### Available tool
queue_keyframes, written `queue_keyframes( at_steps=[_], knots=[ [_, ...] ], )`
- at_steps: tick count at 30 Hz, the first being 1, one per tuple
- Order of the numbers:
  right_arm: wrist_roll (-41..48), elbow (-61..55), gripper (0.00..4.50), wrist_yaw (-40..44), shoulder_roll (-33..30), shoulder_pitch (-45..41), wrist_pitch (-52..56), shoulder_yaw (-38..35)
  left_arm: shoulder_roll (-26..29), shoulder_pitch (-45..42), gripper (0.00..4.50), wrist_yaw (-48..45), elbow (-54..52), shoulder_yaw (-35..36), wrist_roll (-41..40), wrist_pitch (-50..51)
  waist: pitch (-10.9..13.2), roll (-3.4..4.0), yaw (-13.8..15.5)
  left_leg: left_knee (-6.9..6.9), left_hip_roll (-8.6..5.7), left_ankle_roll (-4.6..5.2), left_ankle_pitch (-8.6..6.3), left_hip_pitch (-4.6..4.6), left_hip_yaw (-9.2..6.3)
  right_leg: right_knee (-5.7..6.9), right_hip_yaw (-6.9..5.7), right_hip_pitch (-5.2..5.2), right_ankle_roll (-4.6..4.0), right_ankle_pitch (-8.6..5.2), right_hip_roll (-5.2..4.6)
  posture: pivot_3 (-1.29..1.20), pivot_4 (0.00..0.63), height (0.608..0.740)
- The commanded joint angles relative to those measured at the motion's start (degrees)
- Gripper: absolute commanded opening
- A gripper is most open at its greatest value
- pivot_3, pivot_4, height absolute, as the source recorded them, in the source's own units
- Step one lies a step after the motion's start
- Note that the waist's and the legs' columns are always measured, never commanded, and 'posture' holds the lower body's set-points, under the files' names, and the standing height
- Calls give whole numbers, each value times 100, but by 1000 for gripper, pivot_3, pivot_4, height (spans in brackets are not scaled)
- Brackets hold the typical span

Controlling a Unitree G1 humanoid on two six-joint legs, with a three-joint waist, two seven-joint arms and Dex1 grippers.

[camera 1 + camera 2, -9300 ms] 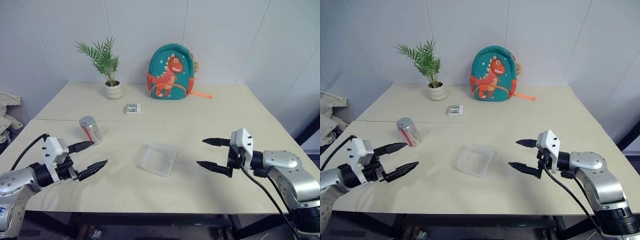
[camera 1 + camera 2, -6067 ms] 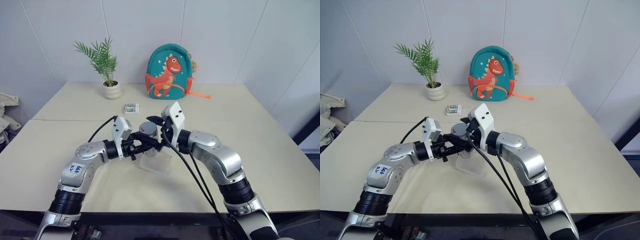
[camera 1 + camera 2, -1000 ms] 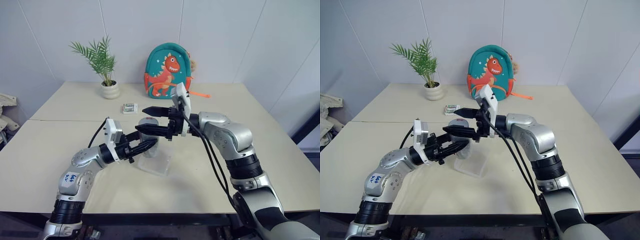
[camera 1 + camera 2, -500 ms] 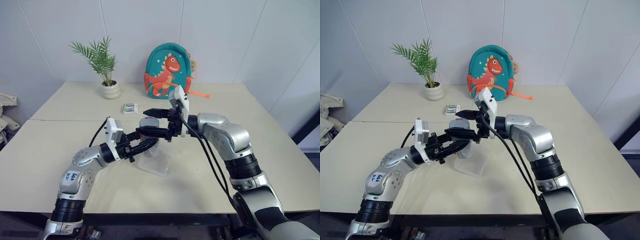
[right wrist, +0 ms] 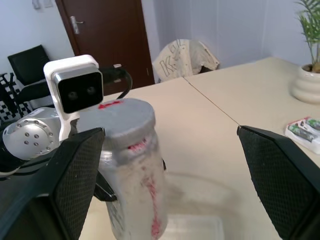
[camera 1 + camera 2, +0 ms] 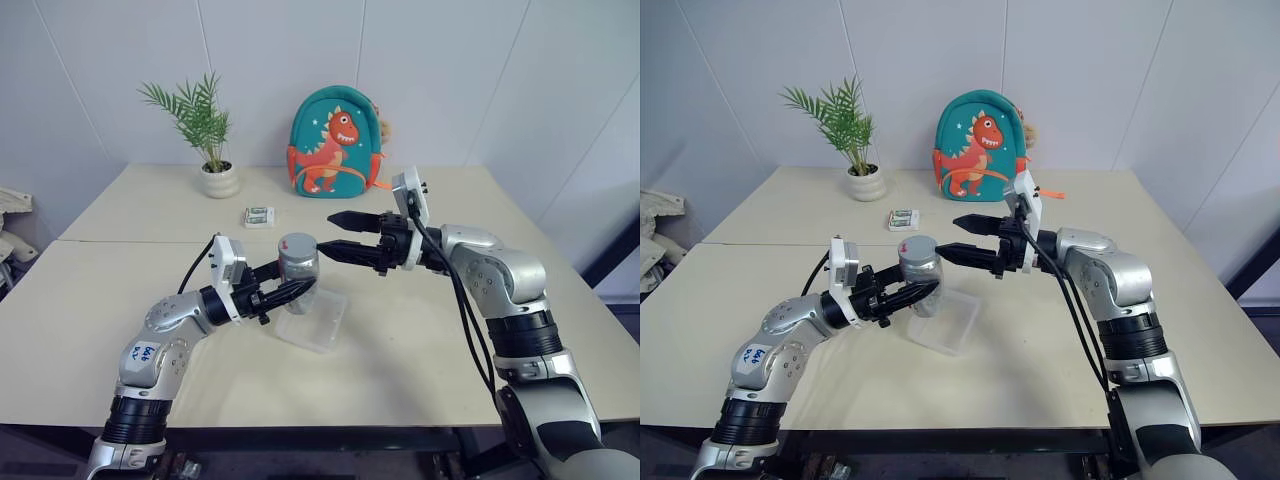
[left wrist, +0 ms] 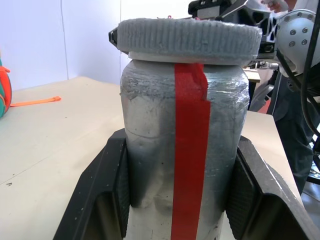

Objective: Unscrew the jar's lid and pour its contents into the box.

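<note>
A: Status on the jar [image 6: 298, 275]?

B: Centre of the head view, upright, held off the worktop [image 6: 90, 300] just above the box [image 6: 318, 318]. Left pincer [image 6: 283, 292] is clamped on its lower body, one pad on each side in the left wrist view. The lid [image 7: 186, 37] is on.

A: Right side?

B: Right pincer [image 6: 332, 233] is spread wide and holds nothing. It sits just right of the lid, tips pointing at it, no contact.

A: How will it handle?

B: My guess is light: small jar, and I can't make out the contents through the silvery wall. The wall looks stiff and a bit smooth, so it could spin in the grip once torque goes on. The pads look ribbed, which helps.

A: Where to grab the lid?

B: On the rim. The edge is knurled all round, good for bite. Span it across the full width, fingers level with the rim, not down on the shoulder.

A: Any writing?

B: The jar has only a red tape strip [image 7: 190, 150] running up the side, no text. There is blue handwriting on the left forearm, three or four characters, too small to trust. The white-and-green packet [image 6: 259, 216] upper left of centre has print I can't read. The teal backpack [image 6: 334, 142] shows an orange dinosaur, no legible brand.
</note>
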Motion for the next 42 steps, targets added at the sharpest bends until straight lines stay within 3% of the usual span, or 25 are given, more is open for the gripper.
queue_keyframes(
  at_steps=[1,9,22,41,42],
  knots=[
    [222,-66,4459,144,-85,-29,12,-234,-13,-51,1999,-38,-177,41,-87,-66,0,0,6,0,0,0,0,0,0,0,0,0,0,0,0,0,150,740],
    [576,-241,4459,358,-16,-93,175,-314,-7,-41,1999,-26,-198,45,-90,-48,0,0,11,0,-1,0,0,-1,0,-2,2,0,1,1,-1,0,150,740],
    [-154,14,4459,106,530,-594,-102,461,-41,-14,1999,-52,-233,-30,-102,0,0,0,19,1,-2,0,0,-2,0,-2,2,-1,1,1,-1,0,150,740],
    [-96,-110,4459,167,738,-512,68,522,-27,-48,1999,-36,-191,6,-112,-3,0,0,12,1,-1,0,0,-1,0,0,2,-1,1,1,0,0,150,740],
    [-95,-113,4291,181,736,-503,61,525,-27,-57,1999,-44,-185,1,-112,-2,0,0,11,0,-1,0,0,-1,0,1,2,-1,1,1,0,0,150,740]
  ],
)
